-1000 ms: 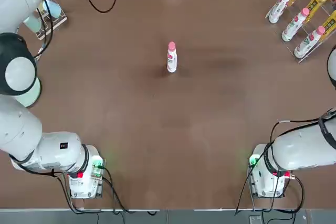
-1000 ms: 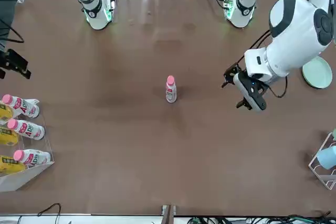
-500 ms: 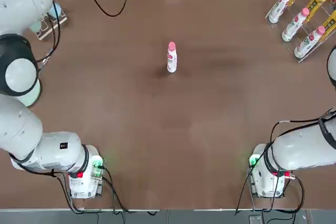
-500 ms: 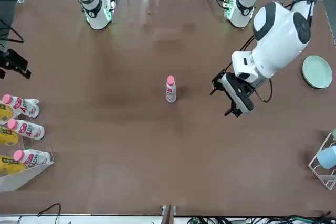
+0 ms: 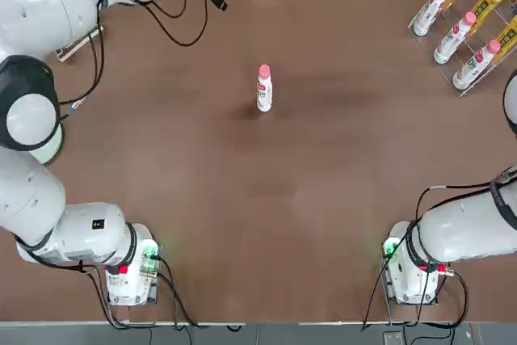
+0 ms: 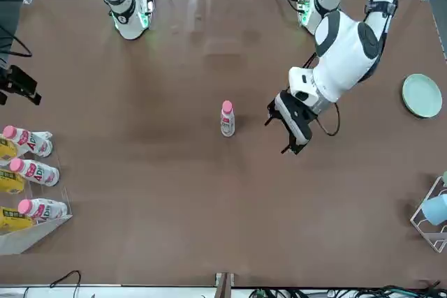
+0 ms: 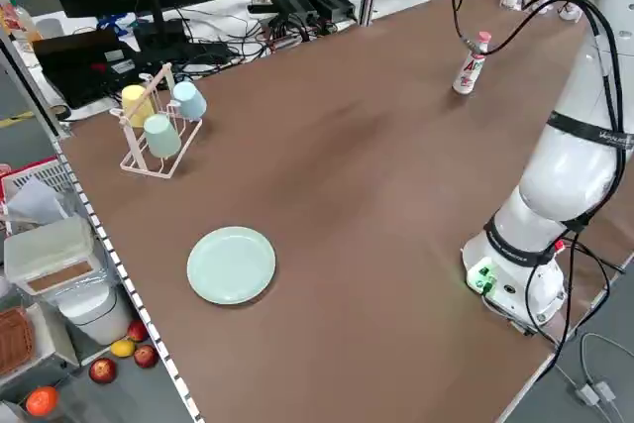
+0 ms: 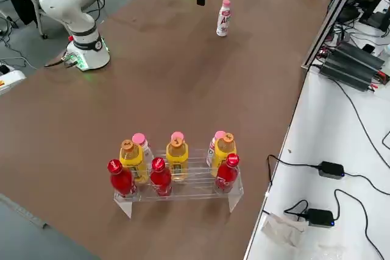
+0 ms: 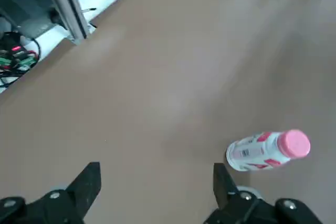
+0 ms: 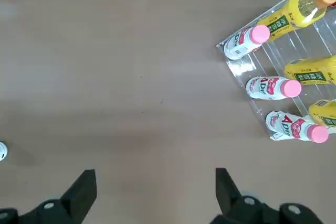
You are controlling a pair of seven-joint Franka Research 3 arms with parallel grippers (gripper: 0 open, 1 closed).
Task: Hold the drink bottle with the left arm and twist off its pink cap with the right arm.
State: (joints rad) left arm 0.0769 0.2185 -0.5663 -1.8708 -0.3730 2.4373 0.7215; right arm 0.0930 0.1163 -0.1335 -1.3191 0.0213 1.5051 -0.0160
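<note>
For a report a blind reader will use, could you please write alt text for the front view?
A small white drink bottle with a pink cap stands upright and alone mid-table, while the left gripper, jaws open, hovers beside it without touching. A rack of bottles sits at one table edge, a pale green plate at the other.

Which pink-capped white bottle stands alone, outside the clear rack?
The small white plastic drink bottle at mid-table; the other pink-capped ones sit in the clear rack at the table's edge.
</note>
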